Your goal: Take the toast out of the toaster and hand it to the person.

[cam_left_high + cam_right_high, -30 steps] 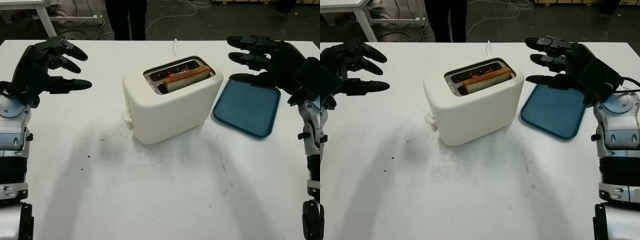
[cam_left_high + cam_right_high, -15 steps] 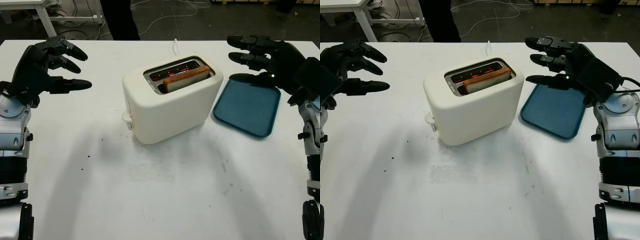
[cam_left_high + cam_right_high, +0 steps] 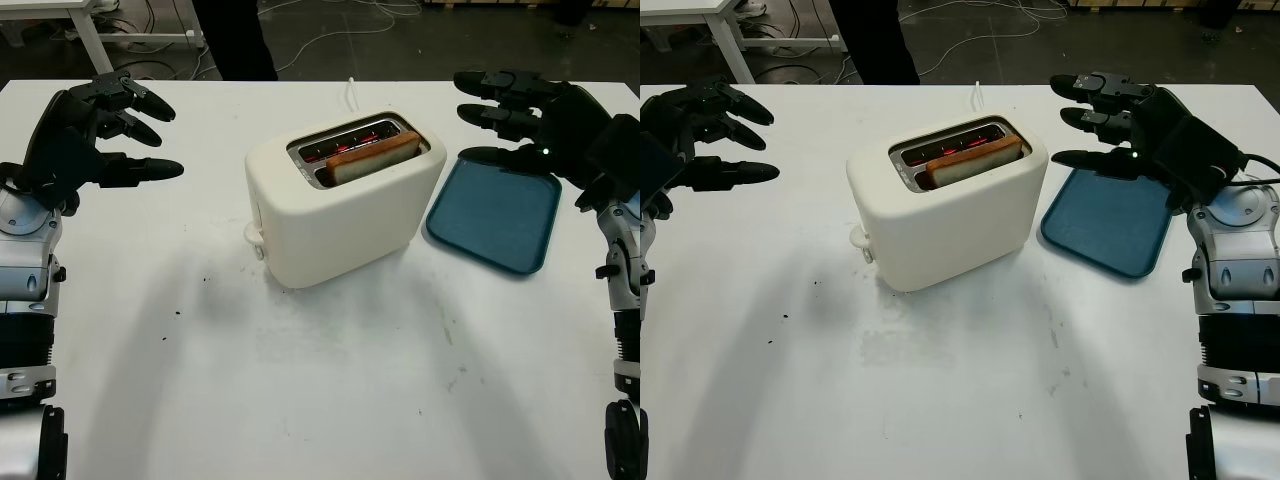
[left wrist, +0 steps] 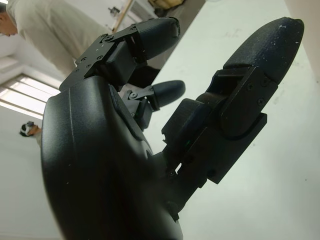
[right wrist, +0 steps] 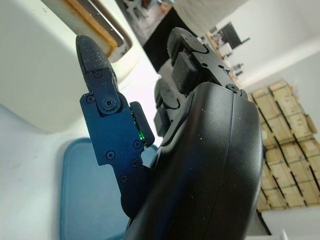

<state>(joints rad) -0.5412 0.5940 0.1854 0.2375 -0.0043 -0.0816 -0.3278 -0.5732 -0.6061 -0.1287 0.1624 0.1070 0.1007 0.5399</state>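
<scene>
A cream toaster (image 3: 945,205) sits in the middle of my white table (image 3: 940,400). One piece of toast (image 3: 974,160) sticks up out of the slot nearer to me, and the slot behind it glows red. A blue tray (image 3: 1108,222) lies flat just to the right of the toaster. My right hand (image 3: 1135,125) is open, up above the far end of the tray. My left hand (image 3: 690,135) is open too, far off to the left. A person's dark legs (image 3: 878,40) stand past the far edge of the table.
</scene>
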